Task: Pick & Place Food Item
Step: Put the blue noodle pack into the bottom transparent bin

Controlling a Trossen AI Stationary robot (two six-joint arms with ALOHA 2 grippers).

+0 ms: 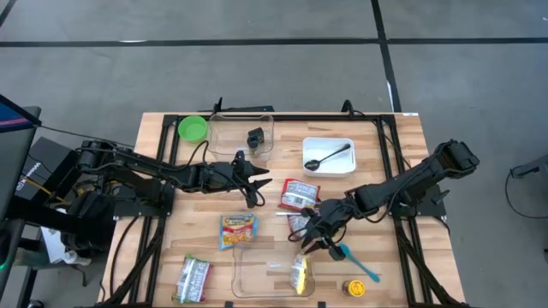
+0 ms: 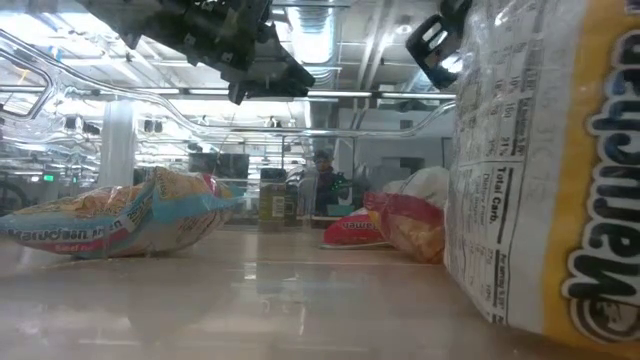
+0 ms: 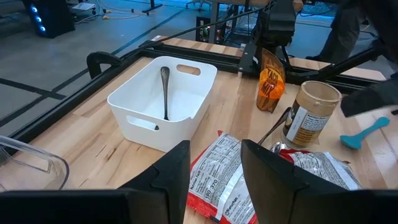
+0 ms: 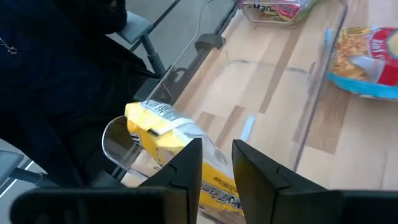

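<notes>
A yellow noodle packet (image 1: 300,275) stands on its edge in the right end of a clear bin (image 1: 257,272) at the table's near edge; it leans against the bin's end wall (image 4: 118,146). My right gripper (image 1: 306,246) hovers just above the packet (image 4: 163,132), fingers slightly open, with the packet's top edge below the gap. My left gripper (image 1: 259,181) hangs open over the table's middle, to the left of a red-and-white packet (image 3: 219,180), with nothing between its fingers. In the low view the yellow packet (image 2: 545,160) fills the right side. My right gripper points slanting down at the yellow packet's upper edge (image 4: 214,186), which shows in the gap between its fingers (image 4: 186,165). Whether the fingers touch the packet cannot be told. The packet stands upright in the clear bin.
An orange-and-blue packet (image 1: 238,229), a red-and-white packet (image 1: 300,193) and a green-and-red packet (image 1: 194,278) lie on the table. At the back stand a green bowl (image 1: 193,128), a second clear bin (image 1: 240,133) and a white bin with a spoon (image 1: 328,155). A jar (image 3: 311,115) and blue spatula (image 1: 355,261) are near my right gripper.
</notes>
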